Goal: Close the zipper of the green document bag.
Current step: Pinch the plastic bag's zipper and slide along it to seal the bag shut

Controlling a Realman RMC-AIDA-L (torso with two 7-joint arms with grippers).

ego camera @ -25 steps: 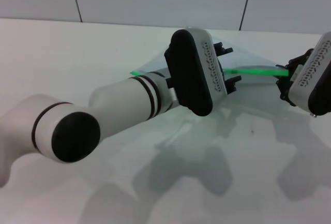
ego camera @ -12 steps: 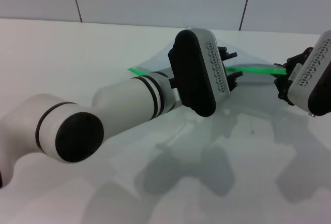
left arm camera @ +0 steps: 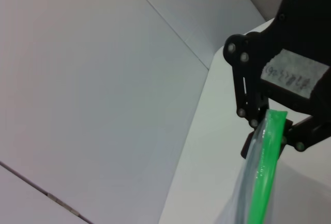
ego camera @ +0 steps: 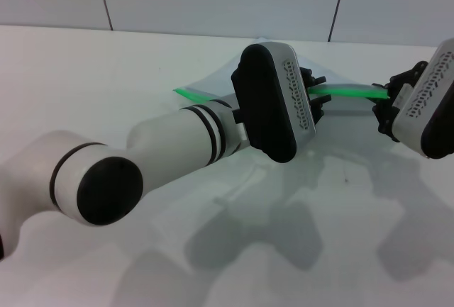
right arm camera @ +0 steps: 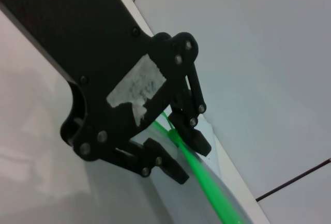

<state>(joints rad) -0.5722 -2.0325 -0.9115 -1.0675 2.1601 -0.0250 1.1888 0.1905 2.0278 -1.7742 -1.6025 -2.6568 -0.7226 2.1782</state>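
I had the right point(ego camera: 386, 108) gripper clamped on the zipper point(ego camera: 347, 90), the left still closing around it; the green document bag point(ego camera: 213, 87) looked light, floppy and slippery, best held by that stiffer strip.

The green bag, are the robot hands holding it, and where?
Only the right gripper pinches the green document bag by its zipper: right gripper at the end, left gripper still closing midway.

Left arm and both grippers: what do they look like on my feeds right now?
The left arm is glossy white with black joint rings and a black round end cap. Its wrist housing is black, faced with a grey panel of dotted holes. The right gripper and the left gripper are black bolted linkages; each wrist view shows a worn white sticker.
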